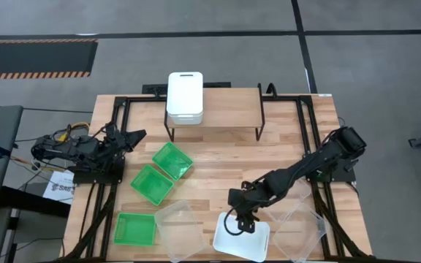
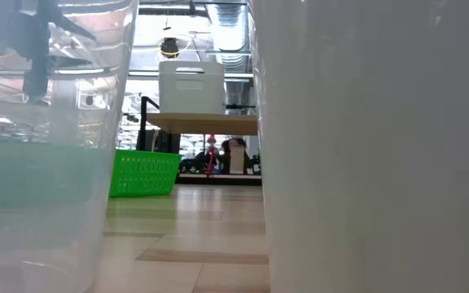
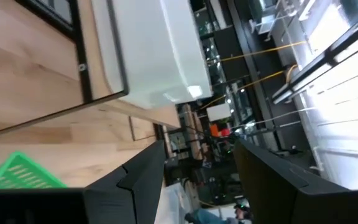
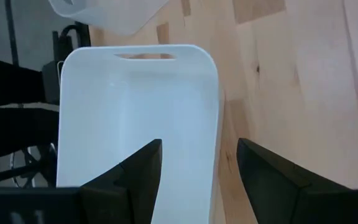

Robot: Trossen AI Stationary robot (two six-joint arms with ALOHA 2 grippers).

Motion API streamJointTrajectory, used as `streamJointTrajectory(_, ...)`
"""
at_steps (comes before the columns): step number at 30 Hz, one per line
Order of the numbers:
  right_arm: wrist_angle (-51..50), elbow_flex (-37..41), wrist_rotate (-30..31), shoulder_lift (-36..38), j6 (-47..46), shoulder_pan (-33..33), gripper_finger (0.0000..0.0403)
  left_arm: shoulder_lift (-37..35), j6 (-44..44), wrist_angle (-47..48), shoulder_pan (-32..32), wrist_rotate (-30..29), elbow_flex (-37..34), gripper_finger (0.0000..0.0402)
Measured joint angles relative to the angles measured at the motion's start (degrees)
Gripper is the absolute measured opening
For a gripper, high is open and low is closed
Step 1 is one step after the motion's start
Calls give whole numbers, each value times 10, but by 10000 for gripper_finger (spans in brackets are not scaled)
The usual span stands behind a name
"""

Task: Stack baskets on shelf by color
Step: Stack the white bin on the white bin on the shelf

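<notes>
Baskets: white stack on shelf, third white one under right gripper

White basket stack (image 1: 185, 95) sat on the left end of the shelf (image 1: 232, 109), upright, overhanging the back edge slightly. Looked like two nested, count not certain.

Third white basket (image 1: 242, 239) lay on the table (image 1: 218, 157) at the front edge, right of centre. Right gripper (image 1: 237, 228) hovered directly over it, jaws about half open, straddling the basket's long wall in the wrist view, one finger (image 4: 138, 171) over the inside, the other outside. Nothing gripped; contact could not be confirmed.

Three green baskets on the left half of the table: two (image 1: 172, 160) (image 1: 152, 183) angled and touching just in front of the shelf, one (image 1: 135, 229) near the front left corner.

Clear baskets: one (image 1: 180, 228) tilted between the front green and the loose white one, one (image 1: 303, 232) at the front right under the right arm. Third not made out.

Left gripper (image 1: 131, 136) parked at the table's left edge, pointed toward the shelf, jaws partly open, empty.
</notes>
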State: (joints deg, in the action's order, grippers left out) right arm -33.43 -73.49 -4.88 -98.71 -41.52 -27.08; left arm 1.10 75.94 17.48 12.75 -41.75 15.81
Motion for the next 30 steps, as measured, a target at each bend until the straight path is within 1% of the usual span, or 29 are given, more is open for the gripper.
streamJointTrajectory(21,-6,0,2,-22,31,-7,230,0,-9,11,0,5,0,185)
streamJointTrajectory(23,6,-2,2,-36,31,-10,230,0,-9,11,0,6,0,185)
streamJointTrajectory(25,-12,1,4,-44,34,-12,230,0,-9,11,0,9,0,185)
streamJointTrajectory(28,11,-1,3,-66,32,-14,230,0,-9,17,0,12,0,185)
streamJointTrajectory(30,-4,-1,2,-75,31,-15,230,1,-9,16,0,14,0,185)
